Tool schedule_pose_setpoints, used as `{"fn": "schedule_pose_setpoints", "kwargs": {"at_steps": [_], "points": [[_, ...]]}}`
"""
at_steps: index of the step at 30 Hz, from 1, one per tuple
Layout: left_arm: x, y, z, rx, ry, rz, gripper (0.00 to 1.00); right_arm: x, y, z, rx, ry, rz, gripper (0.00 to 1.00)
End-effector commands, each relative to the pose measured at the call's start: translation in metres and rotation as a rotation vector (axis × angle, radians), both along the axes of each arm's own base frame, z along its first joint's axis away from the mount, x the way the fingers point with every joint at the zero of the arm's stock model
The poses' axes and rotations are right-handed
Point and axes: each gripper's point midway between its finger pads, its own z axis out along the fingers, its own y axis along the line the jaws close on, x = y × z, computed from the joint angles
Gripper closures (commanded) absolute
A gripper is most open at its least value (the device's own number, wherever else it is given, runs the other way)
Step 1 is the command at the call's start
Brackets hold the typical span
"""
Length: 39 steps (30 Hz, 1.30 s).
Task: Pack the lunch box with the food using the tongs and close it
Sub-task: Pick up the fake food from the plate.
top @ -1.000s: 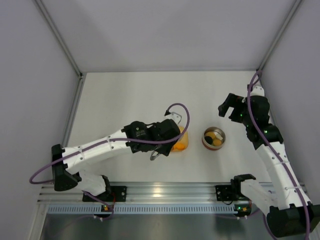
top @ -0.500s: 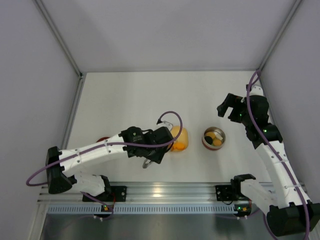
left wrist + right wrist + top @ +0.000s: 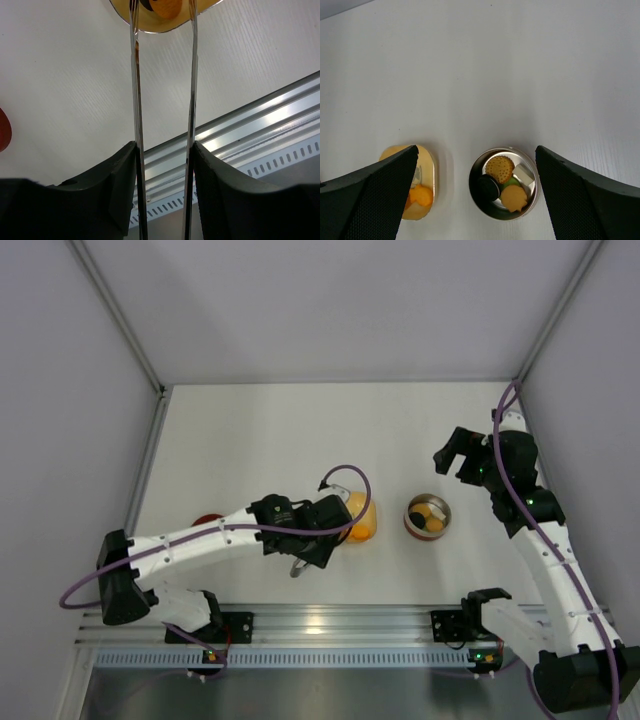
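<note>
Your left claw (image 3: 163, 152) was clamped on the tongs (image 3: 136, 90), squeezing both thin arms from outside. The arms stood apart, reaching over the yellow dish (image 3: 150, 26) near the desk's near edge, where an orange piece (image 3: 167, 7) lay. That food looked light and slick, so pinching its flat sides seemed safest. Your right claw (image 3: 476, 150) hung with its jaws apart above the lunch box (image 3: 472, 185), just right of the dish.
</note>
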Motion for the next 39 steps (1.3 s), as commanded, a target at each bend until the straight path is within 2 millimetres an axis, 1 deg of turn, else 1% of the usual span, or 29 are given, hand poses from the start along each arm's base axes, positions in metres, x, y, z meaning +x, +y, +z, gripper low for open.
{"fn": "schedule_pose_setpoints", "kwargs": {"at_steps": [1, 15, 24, 29, 33, 39], "points": [[0.0046, -0.0086, 0.0009, -0.028, -0.018, -0.003, 0.49, 0.0032, 0.0018, 0.0124, 0.015, -0.049, 0.004, 0.0], [0.008, -0.0113, -0.0036, -0.025, -0.013, -0.011, 0.49, 0.0013, 0.0002, 0.0129, 0.011, -0.051, -0.001, 0.01], [0.0093, -0.0124, -0.0063, -0.027, -0.004, -0.013, 0.51, 0.0014, 0.0006, 0.0125, 0.009, -0.05, 0.002, 0.0], [0.0102, -0.0137, -0.0043, -0.033, -0.007, -0.016, 0.55, 0.0017, 0.0004, 0.012, 0.008, -0.049, 0.001, 0.01], [0.0118, -0.0151, -0.0012, -0.039, -0.013, -0.018, 0.62, 0.0014, 0.0004, 0.0125, 0.009, -0.052, 0.0, 0.01], [0.0128, -0.0168, 0.0012, -0.04, -0.017, -0.025, 0.67, 0.0015, -0.0001, 0.0125, 0.009, -0.05, -0.002, 0.01]]}}
